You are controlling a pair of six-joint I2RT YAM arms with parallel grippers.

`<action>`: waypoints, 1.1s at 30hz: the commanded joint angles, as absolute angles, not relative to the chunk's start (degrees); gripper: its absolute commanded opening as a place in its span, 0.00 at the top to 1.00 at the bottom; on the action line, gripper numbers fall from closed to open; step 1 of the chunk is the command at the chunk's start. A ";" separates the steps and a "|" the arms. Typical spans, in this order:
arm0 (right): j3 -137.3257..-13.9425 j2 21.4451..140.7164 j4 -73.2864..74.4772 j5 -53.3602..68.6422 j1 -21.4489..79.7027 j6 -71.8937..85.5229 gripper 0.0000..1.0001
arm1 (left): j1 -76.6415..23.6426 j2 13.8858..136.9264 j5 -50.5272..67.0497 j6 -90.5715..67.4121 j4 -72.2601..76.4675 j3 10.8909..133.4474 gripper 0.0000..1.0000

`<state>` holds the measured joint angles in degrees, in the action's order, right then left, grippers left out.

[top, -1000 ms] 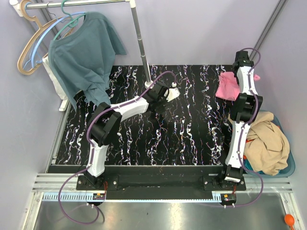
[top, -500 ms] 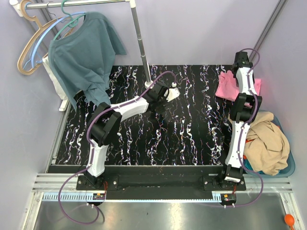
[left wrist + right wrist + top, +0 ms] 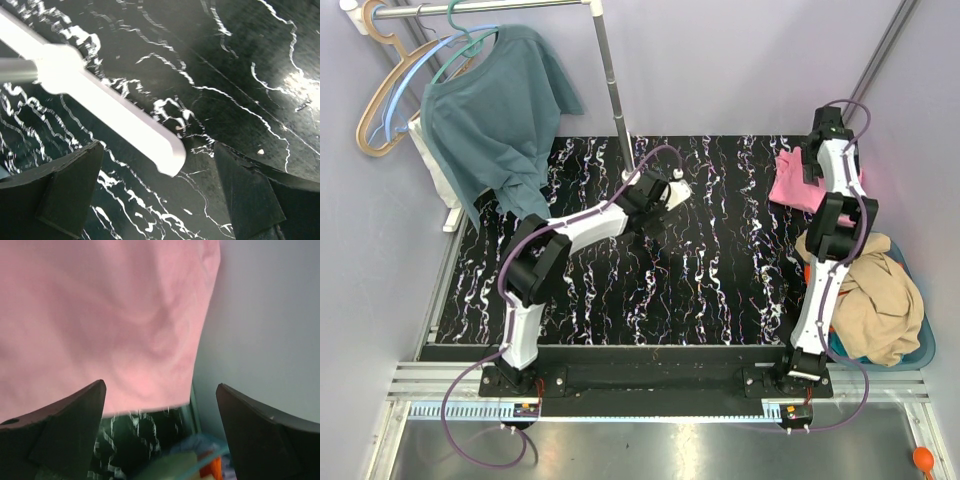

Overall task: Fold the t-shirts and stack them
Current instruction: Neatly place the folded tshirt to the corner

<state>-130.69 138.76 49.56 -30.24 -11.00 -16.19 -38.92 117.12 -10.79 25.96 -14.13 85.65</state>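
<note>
Fingers [image 3: 65,425] spread wide on both sides, holding nothing. My right gripper [image 3: 160,385] has just edged farther over the pink t-shirt [image 3: 788,185]; folding hasn't begun.

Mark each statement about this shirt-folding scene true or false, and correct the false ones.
1. The pink t-shirt lies at the far right of the table. True.
2. The tan t-shirt sits in the blue basket. True.
3. The teal shirt lies flat on the table. False: it hangs from the rack rail.
4. The left fingers are shut on the tan t-shirt. False: they are open over bare table.
5. The right fingers are open, with pink cloth in front of them. True.
</note>
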 commanded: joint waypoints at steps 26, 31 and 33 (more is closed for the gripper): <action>-85.00 78.05 41.13 4.30 -2.29 -6.51 0.00 | -28.74 72.61 -22.93 11.78 -7.83 66.82 0.01; -82.53 73.57 41.22 8.26 -2.20 -4.75 0.00 | -28.48 64.44 -25.40 11.16 -4.22 61.09 0.01; -82.35 72.60 41.13 8.61 -2.20 -4.31 0.00 | -28.21 63.90 -26.27 11.51 -4.57 60.91 0.01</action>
